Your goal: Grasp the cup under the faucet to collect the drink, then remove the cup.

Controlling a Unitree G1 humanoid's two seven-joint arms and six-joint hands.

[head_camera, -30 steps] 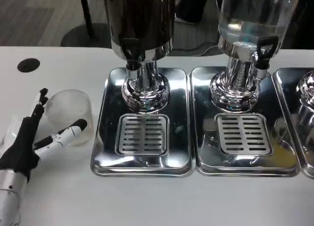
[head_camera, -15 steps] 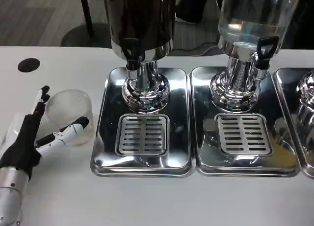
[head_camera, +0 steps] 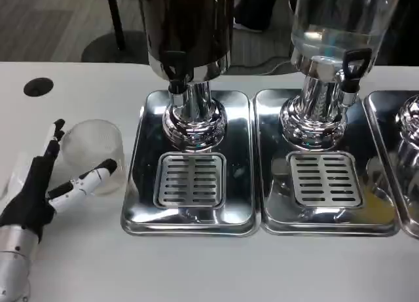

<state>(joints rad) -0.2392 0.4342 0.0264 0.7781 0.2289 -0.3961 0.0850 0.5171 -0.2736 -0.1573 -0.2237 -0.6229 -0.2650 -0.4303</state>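
Here, one clear cup (head_camera: 93,154) between the spread fingers of one unclosed left hand (head_camera: 40,194).

Left hand (head_camera: 40,190) at the clear cup (head_camera: 95,154) on the desk (head_camera: 85,263)
Its spread fingers (head_camera: 88,179) flank the cup, left of the dark dispenser's faucet (head_camera: 175,69) and drip tray (head_camera: 190,179).

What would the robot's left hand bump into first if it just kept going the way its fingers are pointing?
Most likely the clear plastic cup. The left hand is open, its fingers reaching up and right on either side of the cup, which stands on the table left of the drip tray. Contact is unclear.
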